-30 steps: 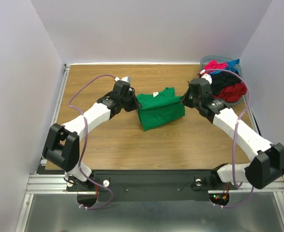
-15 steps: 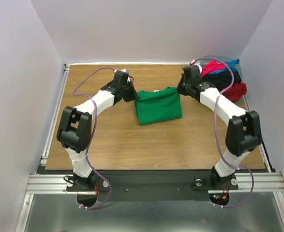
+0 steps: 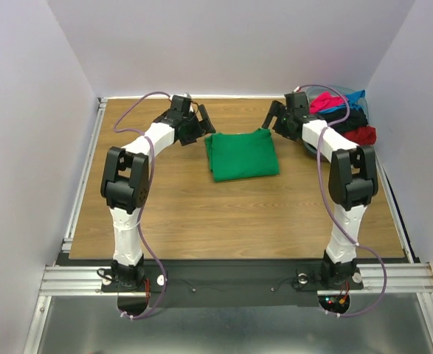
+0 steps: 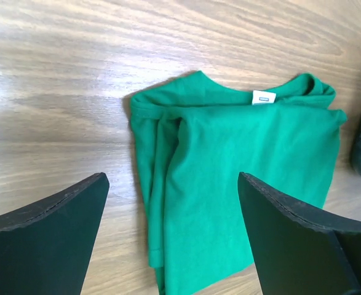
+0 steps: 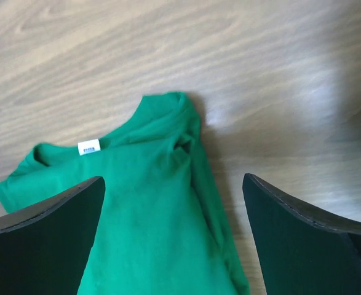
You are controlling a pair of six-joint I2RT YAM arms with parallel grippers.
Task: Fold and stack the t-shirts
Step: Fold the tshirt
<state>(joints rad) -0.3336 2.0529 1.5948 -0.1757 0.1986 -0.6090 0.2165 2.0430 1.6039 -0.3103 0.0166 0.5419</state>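
A bright green t-shirt [image 3: 243,155] lies folded flat on the wooden table [image 3: 201,214], collar toward the back wall. My left gripper [image 3: 202,122] hovers open just off its back left corner, nothing between the jaws. My right gripper [image 3: 274,118] hovers open off the back right corner, also holding nothing. The left wrist view looks down on the green t-shirt [image 4: 241,166] between my wide-apart fingers [image 4: 45,239]. In the right wrist view the green t-shirt [image 5: 143,215] and its white neck label [image 5: 88,147] show below open jaws. More t-shirts, pink-red [image 3: 327,102], blue [image 3: 355,97], black [image 3: 347,118] and red [image 3: 361,136], lie heaped at the back right.
The heap sits in a grey-blue bin [image 3: 341,91] in the table's back right corner, close behind my right arm. White walls close in the table at the back and both sides. A metal rail [image 3: 83,177] runs along the left edge.
Both arms reached toward the back of the table, drawing the green t-shirt's edge over. Both grippers, shut before, have opened and let go; the t-shirt now lies flat.
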